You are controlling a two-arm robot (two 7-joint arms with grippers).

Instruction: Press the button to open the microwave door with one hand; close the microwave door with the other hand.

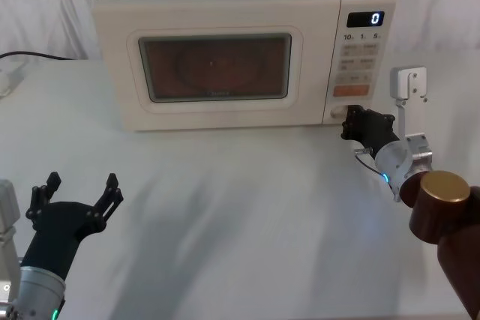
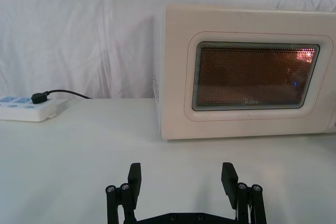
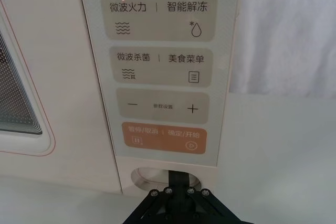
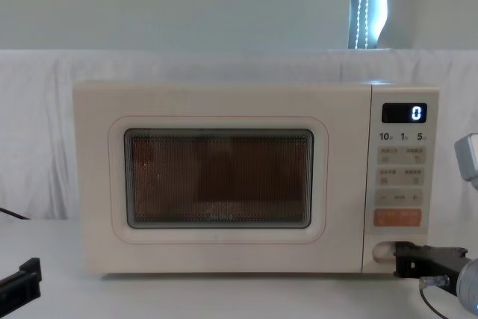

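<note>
1. We saw the microwave door [image 1: 214,69] shut flush against the cream oven, its dark window facing us across the white table [image 1: 247,222].
2. The button [image 3: 148,177] sat at the foot of the control panel [image 4: 399,184], below the orange key [image 3: 164,137] and to the right of the door.
3. Our right gripper [image 1: 358,121] was right at that button, its black tip against the button's recess in the chest view; its fingers looked drawn together, with nothing held between them.
4. From the right wrist view the gripper covered the middle of the button, so we could not tell whether the button was pushed in.
5. Our left gripper [image 1: 79,194] hung low over the table at our near left, well apart from the oven, its two fingers [image 2: 135,179] spread wide and holding nothing.
6. The display [image 4: 405,113] read 0.
7. A power strip [image 2: 26,108] with a black plug lay on the table to the oven's left.
</note>
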